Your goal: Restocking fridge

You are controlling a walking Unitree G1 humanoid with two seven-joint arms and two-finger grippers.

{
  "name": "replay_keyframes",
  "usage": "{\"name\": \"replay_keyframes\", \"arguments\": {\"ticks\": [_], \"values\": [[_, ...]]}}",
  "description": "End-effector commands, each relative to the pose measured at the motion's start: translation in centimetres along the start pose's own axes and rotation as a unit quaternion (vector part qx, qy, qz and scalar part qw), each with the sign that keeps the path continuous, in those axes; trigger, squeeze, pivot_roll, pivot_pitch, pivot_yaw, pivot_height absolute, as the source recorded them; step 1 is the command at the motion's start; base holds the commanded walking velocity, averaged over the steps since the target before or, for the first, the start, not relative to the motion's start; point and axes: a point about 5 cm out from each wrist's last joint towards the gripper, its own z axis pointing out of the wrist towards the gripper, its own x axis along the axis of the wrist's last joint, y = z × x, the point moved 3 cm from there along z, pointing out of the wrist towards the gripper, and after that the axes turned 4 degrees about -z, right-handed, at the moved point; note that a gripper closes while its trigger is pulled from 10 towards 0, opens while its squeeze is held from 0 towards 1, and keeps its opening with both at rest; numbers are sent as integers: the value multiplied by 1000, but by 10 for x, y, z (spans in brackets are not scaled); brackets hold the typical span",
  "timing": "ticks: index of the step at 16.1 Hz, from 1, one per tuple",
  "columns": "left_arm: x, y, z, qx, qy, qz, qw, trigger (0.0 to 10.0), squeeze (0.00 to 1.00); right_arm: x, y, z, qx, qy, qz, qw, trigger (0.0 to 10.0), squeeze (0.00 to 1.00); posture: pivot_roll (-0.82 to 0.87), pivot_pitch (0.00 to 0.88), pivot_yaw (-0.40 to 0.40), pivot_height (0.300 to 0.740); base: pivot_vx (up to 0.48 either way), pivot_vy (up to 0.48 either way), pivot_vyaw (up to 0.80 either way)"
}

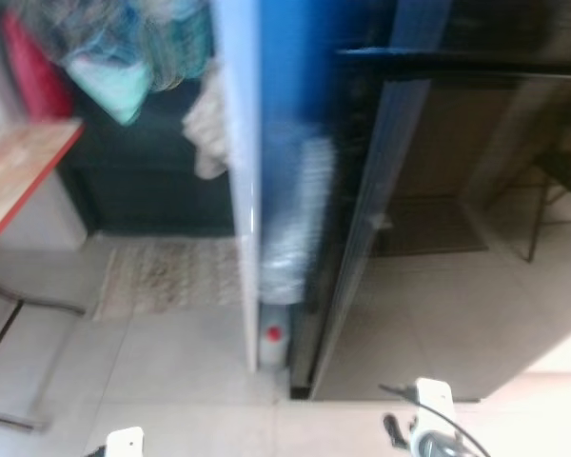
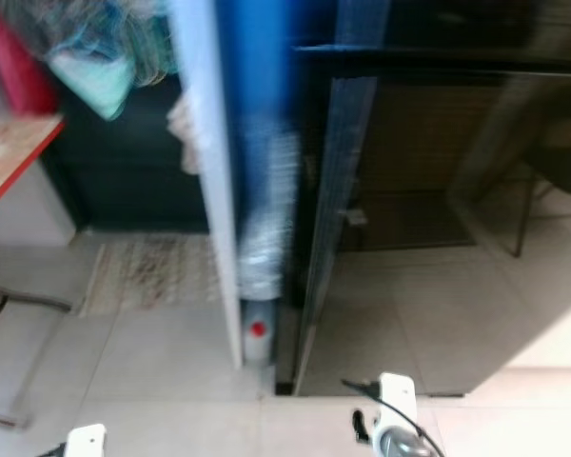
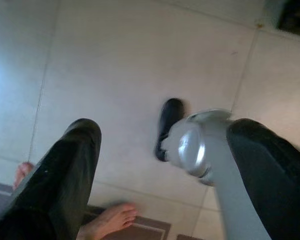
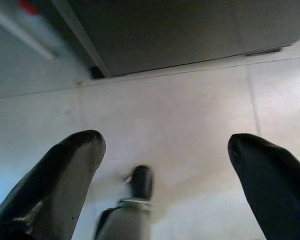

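The fridge stands straight ahead, blurred. It is shut, and a white upright panel stands beside it, with a gap between. Clear plastic-wrapped goods are stacked in the gap, and a small bottle with a red cap [image 1: 273, 343] sits lowest. To the right is the fridge's dark glass front [image 1: 428, 238]. Both arms hang low at the bottom edge, the left wrist [image 1: 124, 443] and the right wrist [image 1: 430, 419]. My left gripper [image 3: 165, 130] is open over the floor tiles with nothing in it. My right gripper [image 4: 165, 141] is open too, above tiles in front of the fridge base [image 4: 140, 35].
A wooden table [image 1: 19, 171] with a red edge stands at the left. A patterned rug [image 1: 167, 276] lies before a dark cabinet [image 1: 143, 171] with cloths [image 1: 124, 57] hanging in front of it. A person's bare feet [image 3: 110, 220] are close behind my left side.
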Motion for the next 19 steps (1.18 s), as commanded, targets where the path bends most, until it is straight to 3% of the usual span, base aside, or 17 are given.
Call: {"name": "replay_keyframes", "arguments": {"ticks": [1,5,8,12,15,18,19], "values": [[-5,1,0,-2,-8,1,1000,10000,0,-1,3,0,-2,-3,-2,1000,10000,0,73,0,-55,740,-247,416,0],[-4,0,0,-2,-7,4,1000,10000,0,-1,2,0,0,-2,-3,1000,10000,0,74,0,-54,740,-196,378,0],[-5,0,0,0,-15,23,1000,10000,0,-1,2,0,7,-3,-17,1000,10000,0,75,0,-58,740,0,0,0],[-5,-1,0,3,-11,17,1000,10000,0,-1,1,0,6,-1,-20,1000,10000,0,68,0,-50,740,0,0,800],[-5,0,0,-4,-14,34,999,10000,0,-2,3,0,-3,-1,1,1000,10000,0,65,0,-40,740,0,0,154],[-6,0,0,2,-14,20,1000,10000,0,0,4,0,-1,-1,-29,1000,10000,0,82,0,-55,740,0,0,469],[-6,0,0,1,-17,22,1000,10000,0,0,4,0,-4,1,-20,1000,10000,0,76,0,-52,740,0,0,800]]}}
